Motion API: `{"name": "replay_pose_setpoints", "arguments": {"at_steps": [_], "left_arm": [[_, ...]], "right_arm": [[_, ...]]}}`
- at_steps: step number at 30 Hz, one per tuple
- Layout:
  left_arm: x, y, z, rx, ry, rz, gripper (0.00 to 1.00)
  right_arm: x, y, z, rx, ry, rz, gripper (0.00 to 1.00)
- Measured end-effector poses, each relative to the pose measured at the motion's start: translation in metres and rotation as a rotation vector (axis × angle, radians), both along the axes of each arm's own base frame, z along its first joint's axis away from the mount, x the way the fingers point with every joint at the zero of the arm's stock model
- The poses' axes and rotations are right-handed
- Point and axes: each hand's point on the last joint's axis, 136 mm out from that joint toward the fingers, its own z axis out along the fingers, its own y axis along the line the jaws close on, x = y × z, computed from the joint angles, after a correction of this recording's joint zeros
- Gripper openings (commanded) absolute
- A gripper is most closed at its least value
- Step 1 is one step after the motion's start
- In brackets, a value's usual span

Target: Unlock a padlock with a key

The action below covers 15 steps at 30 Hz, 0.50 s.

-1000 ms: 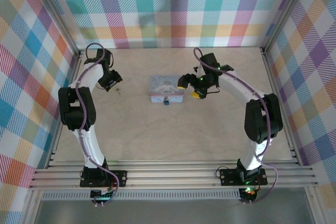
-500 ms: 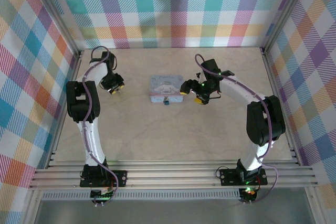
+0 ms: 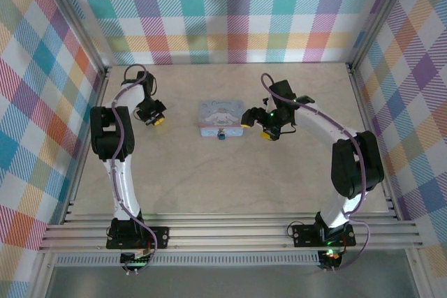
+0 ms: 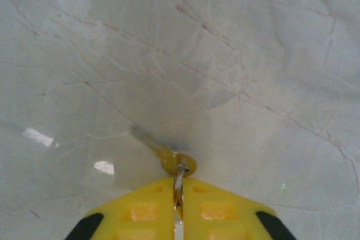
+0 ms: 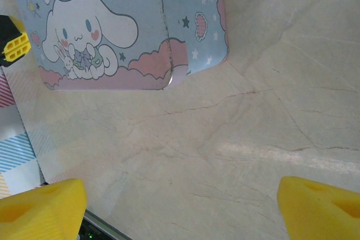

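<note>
**A:** Left gripper [image 4: 179, 190], wrist view: what is in it?

**B:** Its yellow fingers [image 4: 140, 214] are pressed together on the key [image 4: 179, 164]. The brass head sits just past the tips. The blade slants away to the gripper's left, low over the table [image 4: 264, 54].

**A:** And the right gripper [image 5: 180, 209]?

**B:** Spread wide and holding nothing. In the wrist view one yellow tip sits at each lower corner, with bare marbled surface between them. Further ahead lies the tin [image 5: 129, 26], well clear of both tips, printed side up.

**A:** Where is the padlock [image 3: 221, 135]?

**B:** From above, it is a small dark body with a teal spot, touching the near side of the tin. It is near the right gripper, on that gripper's left. It is well apart from the left gripper, off to that gripper's right. The tin lies between the two grippers, nearer the right one.

**A:** Beyond the grippers?

**B:** Open table, then the plaid walls [image 3: 230, 12] on three sides.
</note>
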Motion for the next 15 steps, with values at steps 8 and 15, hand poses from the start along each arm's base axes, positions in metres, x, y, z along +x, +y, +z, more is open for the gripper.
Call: {"name": "replay_pose_setpoints", "arguments": {"at_steps": [8, 15], "left_arm": [[-0.022, -0.019, 0.011, -0.088, -0.005, -0.125, 0.0], [-0.04, -0.063, 0.076, -0.244, -0.143, -0.32, 0.0]], "right_arm": [[-0.009, 0.0, 0.009, 0.035, -0.03, 0.007, 0.85], [-0.016, 0.005, 0.028, 0.131, -0.07, -0.012, 0.77]]}}
